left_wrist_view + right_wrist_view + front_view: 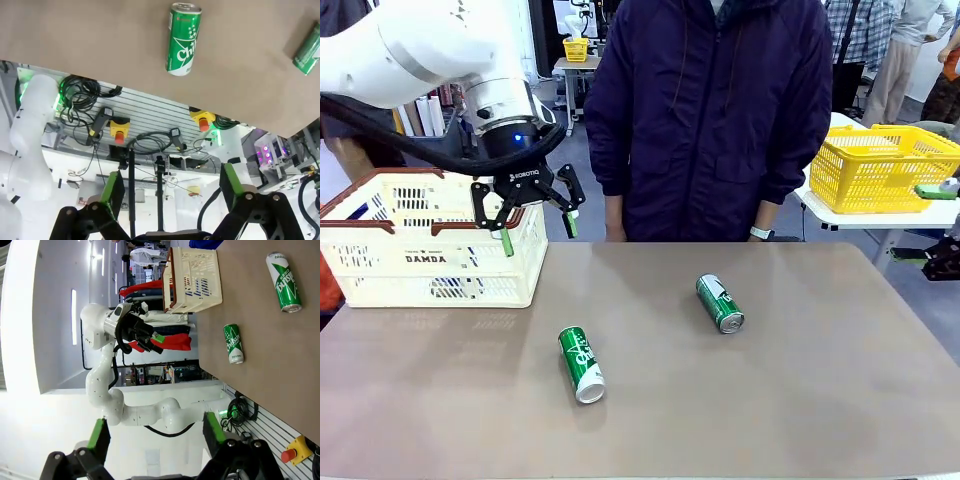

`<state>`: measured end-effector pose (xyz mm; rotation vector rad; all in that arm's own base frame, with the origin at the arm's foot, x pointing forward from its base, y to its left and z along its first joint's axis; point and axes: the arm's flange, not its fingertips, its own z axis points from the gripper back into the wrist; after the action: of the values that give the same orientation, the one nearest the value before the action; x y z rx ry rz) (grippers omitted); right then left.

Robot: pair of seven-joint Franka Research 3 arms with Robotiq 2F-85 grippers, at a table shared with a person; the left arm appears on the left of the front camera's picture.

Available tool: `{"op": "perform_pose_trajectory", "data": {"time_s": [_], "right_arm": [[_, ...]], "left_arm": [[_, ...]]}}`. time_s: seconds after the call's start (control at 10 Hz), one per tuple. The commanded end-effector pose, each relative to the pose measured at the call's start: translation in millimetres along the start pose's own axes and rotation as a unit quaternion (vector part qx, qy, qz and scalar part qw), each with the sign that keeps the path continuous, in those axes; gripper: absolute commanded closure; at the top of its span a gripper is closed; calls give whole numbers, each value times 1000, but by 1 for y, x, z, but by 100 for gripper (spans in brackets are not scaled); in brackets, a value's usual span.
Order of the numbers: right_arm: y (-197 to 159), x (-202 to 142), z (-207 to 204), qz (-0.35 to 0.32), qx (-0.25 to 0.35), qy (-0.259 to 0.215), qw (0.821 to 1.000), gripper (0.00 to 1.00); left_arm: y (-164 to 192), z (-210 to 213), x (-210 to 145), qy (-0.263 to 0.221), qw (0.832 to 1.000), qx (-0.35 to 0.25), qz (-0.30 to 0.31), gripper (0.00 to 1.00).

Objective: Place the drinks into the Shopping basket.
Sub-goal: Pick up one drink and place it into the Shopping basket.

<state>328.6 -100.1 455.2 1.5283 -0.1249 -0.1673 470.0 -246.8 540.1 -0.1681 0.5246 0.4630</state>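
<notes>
L gripper [538,232] hangs over the right end of the Shopping basket [430,265], jaws spread, nothing in them. Two green drinks lie on their sides on the table [820,400], outside the basket: near can [581,364], far can [720,303]. R gripper [156,440] also spread, empty.

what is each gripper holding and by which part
Nothing is held. The left gripper hangs open by the shopping basket, the right gripper is open too; both green cans lie on the table.
</notes>
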Motion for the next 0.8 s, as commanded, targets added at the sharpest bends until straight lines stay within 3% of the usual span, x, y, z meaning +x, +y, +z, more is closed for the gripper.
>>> {"op": "perform_pose_trajectory", "data": {"time_s": [0.0, 0.2, 0.3, 0.4, 0.5, 0.6, 0.7], "right_arm": [[6, 0, 3, -10, 2, 1, 1000, 0], [6, 0, 3, -10, 2, 1, 1000, 0], [6, 0, 3, -10, 2, 1, 1000, 0], [6, 0, 3, -10, 2, 1, 1000, 0], [6, 0, 3, -10, 2, 1, 1000, 0], [6, 0, 3, -10, 2, 1, 1000, 0], [6, 0, 3, -10, 2, 1, 1000, 0]], "left_arm": [[12, 1, 3, 4, 1000, -13, 4, 0], [4, 2, 4, 0, 1000, -3, 5, 0], [-13, -2, 3, -77, 994, 45, -67, 0], [-20, -9, 2, -166, 967, 57, -182, 0], [-16, -17, -2, -220, 940, 55, -256, 0], [-9, -29, -5, -233, 928, 48, -286, 0], [0, -46, -14, -245, 930, 21, -273, 0]]}}
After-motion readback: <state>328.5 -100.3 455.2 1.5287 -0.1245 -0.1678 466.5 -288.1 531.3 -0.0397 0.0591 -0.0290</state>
